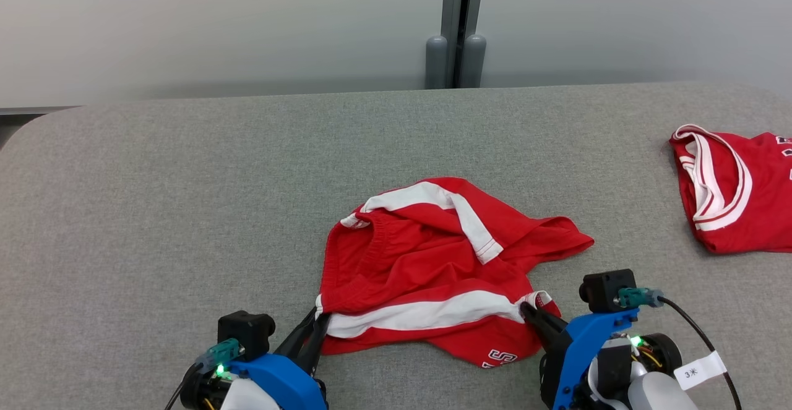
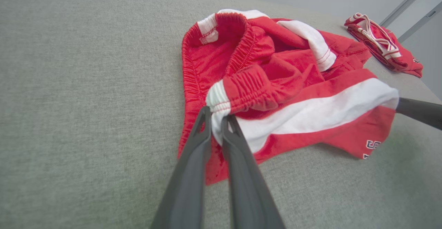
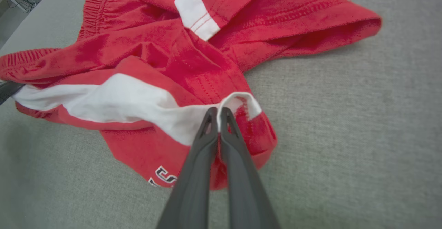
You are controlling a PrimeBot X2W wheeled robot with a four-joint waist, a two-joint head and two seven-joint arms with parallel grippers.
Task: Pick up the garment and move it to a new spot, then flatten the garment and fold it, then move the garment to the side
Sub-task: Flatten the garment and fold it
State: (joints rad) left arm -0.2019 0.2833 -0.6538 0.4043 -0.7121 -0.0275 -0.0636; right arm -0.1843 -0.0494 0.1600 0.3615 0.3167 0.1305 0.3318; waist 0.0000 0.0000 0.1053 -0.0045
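The garment [image 1: 433, 261] is a pair of red shorts with white stripes, lying crumpled on the grey table near its front middle. My left gripper [image 1: 318, 326] is shut on the garment's left corner at the waistband; in the left wrist view its fingertips [image 2: 217, 120] pinch the white stripe of the garment [image 2: 276, 84]. My right gripper [image 1: 526, 310] is shut on the garment's right corner. In the right wrist view its tips [image 3: 217, 113] clamp a folded white hem of the garment [image 3: 165, 66]. The stripe stretches between both grippers.
A second red and white garment [image 1: 736, 190] lies folded at the table's right edge, also seen as a small bundle [image 2: 380, 44] in the left wrist view. The grey table [image 1: 185, 212] stretches wide to the left and back. A pale wall with a post [image 1: 456, 26] stands behind.
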